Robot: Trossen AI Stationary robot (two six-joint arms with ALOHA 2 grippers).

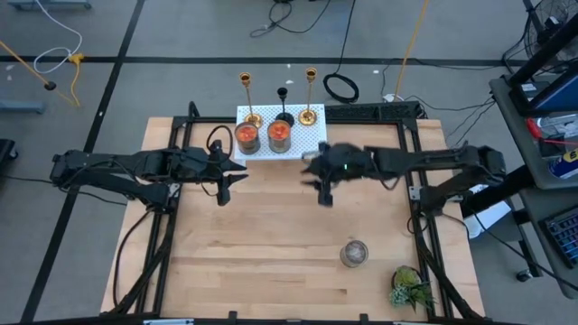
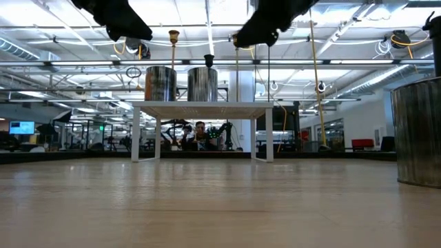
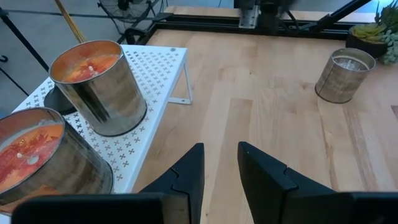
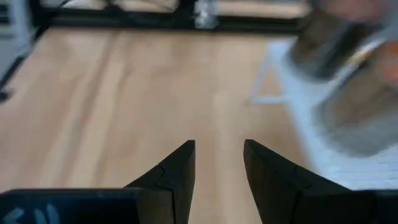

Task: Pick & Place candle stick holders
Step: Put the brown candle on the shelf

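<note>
the left gripper [image 1: 226, 185] hangs over the bare wood, just in front of the white shelf [image 1: 312, 135]. its two dark fingers [image 3: 186, 174] are a little way apart and hold nothing.

on the white shelf, at the far side of the table [image 1: 271, 253], stand two shiny metal candle tins [image 1: 262, 137] with orange wax inside. behind them are the candle stick holders. going left to right there is a gold one [image 1: 247, 99], a short black one [image 1: 284, 104] and another gold one [image 1: 310, 95]. all three stand up straight on the shelf. they are already in place, so i think none of the three is left to move.

the right gripper [image 1: 325, 190] is near the shelf too, over bare wood. its fingers [image 4: 177, 171] are a little apart and empty.

the shelf is flat white metal with lots of tiny cross holes. the holders are thin sticks with round feet. the gold ones look smooth and shiny. the table is pale, smooth wood. near the front right sit one more small tin [image 1: 354, 254] and a green plant [image 1: 411, 287].
</note>
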